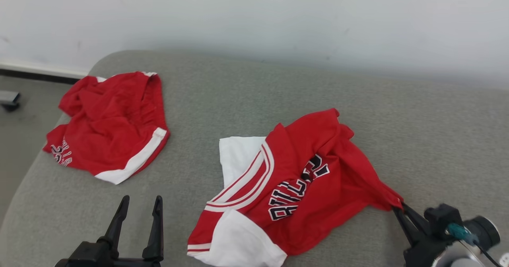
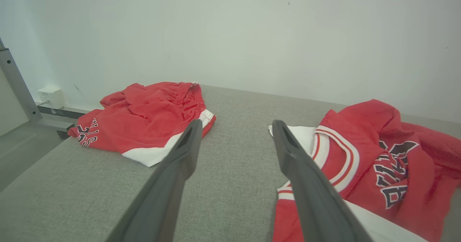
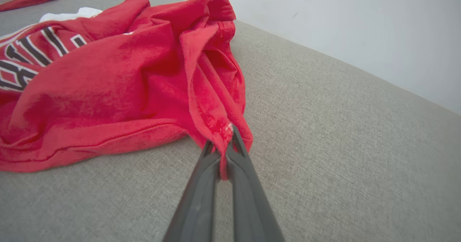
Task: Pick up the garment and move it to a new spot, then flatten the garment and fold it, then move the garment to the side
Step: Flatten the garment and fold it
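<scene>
I'm looking down at a plain white wall point(image 1: 254, 16) rising behind a broad grey pad point(image 1: 246, 100). The pad's woven cover is looking coarse, and its far-left corner is curving round. The jersey point(image 1: 318, 155) is lying crumpled on the pad's right half: soft red knit, white sleeves, red-and-white striped trim, and dark block letters edged in white. 1 corner of its hem is stretching into a taut point toward the lower right. A pair of red shorts point(image 1: 111, 120), bunched up, with a white band and a gathered waist, is sitting well apart from it near the pad's left edge. My right gripper point(image 1: 399, 208) is pinching that hem corner, its 2 dark fingers pressing together on the red cloth. My left gripper point(image 1: 142, 198) is hovering at the near edge, between shorts and jersey, with its fingers spread wide and holding nothing.
</scene>
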`<state>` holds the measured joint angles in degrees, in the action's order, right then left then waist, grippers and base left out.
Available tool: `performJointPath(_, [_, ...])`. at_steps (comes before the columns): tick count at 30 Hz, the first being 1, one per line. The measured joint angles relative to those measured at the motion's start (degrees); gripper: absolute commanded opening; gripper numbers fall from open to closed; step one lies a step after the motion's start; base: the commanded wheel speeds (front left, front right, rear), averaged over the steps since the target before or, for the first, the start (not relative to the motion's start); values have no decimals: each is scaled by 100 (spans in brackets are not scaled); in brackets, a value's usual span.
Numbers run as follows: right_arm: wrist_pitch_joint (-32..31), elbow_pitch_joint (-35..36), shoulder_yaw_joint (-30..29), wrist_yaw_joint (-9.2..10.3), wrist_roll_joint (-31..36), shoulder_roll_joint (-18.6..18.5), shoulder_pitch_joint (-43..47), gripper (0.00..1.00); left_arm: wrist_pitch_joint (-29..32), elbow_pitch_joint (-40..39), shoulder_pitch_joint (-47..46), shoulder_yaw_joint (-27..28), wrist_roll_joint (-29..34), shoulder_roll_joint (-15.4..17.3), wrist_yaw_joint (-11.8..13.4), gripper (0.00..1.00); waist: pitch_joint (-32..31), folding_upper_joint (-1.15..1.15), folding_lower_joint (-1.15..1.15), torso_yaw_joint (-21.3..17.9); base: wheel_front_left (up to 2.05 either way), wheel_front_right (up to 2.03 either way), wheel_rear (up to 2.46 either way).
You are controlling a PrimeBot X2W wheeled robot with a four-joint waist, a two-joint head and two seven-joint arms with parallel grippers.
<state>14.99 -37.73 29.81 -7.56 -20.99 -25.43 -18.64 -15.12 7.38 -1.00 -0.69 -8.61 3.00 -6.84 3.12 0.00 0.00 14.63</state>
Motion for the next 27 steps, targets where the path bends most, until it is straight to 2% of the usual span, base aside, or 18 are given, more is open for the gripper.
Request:
performJointPath(9, [-275,1345,57,0,-557,-481,1344,0,0,-8,34,-21,0,-3,-9,100,-159,0,-1,-388,0,0,0])
performJointPath(15, [-546,1974,-322,0,-966,-586,2004,0,0,-33,132,9,1,-3,-15,100,-142,0,0,-481,0,0,0])
performJointPath(16, [-546,1974,-322,0,-966,-586,2004,29,0,-33,132,9,1,-3,-15,100,-142,0,0,-481,0,0,0])
performJointPath(17, [-538,2087,-492,0,-968,-566,2056,100,0,-38,137,13,1,-3,-15,100,-148,0,0,-513,0,0,0])
performJointPath(27, [-321,2323,-1278,0,-600,-242,2118,100,0,-33,153,58,51,12,-16,100,-282,0,-1,-608,0,0,0])
